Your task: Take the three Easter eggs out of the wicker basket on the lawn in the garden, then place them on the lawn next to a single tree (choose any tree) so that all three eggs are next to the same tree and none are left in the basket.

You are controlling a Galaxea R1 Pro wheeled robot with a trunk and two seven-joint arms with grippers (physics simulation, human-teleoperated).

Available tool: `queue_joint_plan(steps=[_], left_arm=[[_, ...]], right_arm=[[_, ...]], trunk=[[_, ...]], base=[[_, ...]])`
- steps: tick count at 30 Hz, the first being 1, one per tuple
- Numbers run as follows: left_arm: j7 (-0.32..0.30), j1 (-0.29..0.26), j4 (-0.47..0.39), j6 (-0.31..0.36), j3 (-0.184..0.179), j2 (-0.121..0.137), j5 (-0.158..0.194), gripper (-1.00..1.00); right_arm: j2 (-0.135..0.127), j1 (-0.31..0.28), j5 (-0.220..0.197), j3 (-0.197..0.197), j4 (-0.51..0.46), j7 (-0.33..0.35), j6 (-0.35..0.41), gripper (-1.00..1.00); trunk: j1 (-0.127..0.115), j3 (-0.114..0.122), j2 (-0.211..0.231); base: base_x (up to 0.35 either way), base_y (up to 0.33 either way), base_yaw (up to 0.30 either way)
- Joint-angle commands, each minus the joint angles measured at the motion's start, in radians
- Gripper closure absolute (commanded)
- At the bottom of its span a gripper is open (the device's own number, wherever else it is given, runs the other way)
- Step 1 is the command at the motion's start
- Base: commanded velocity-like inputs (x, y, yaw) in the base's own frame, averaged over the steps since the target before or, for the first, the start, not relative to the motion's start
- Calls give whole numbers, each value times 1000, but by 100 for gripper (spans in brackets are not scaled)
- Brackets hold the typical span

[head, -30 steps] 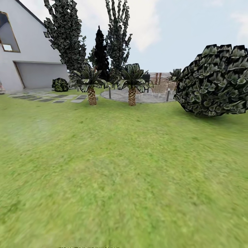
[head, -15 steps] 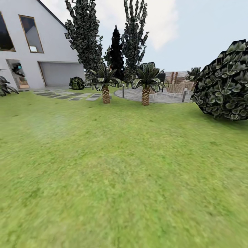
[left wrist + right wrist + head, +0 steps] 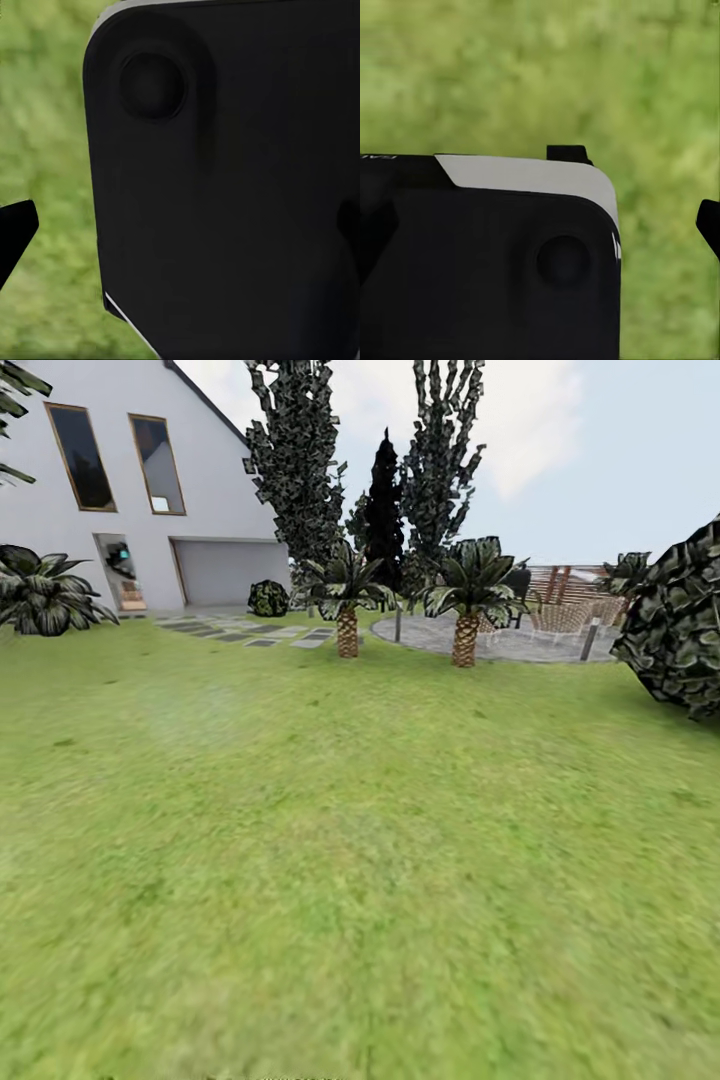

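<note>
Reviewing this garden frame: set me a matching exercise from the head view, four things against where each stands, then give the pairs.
Things:
1. white house
2. two short palms
3. big dark bush
4. lawn

Places:
A. right edge of the view
B. middle distance, near the paved circle
C. whole foreground
D. upper left, behind the stepping stones

Pairs: 1-D, 2-B, 3-A, 4-C
</note>
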Motion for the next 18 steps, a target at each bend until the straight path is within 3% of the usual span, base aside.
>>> queue_joint_plan(steps=[1, 18], left_arm=[[0, 1, -2, -1, 0, 0, 0, -100], [0, 1, -2, -1, 0, 0, 0, -100]], right_arm=[[0, -1, 0, 0, 1, 0, -3, -100], [0, -1, 0, 0, 1, 0, -2, -100]], trunk=[[0, -1, 0], [0, -10, 0]], base=[[0, 0, 269], [0, 0, 269]])
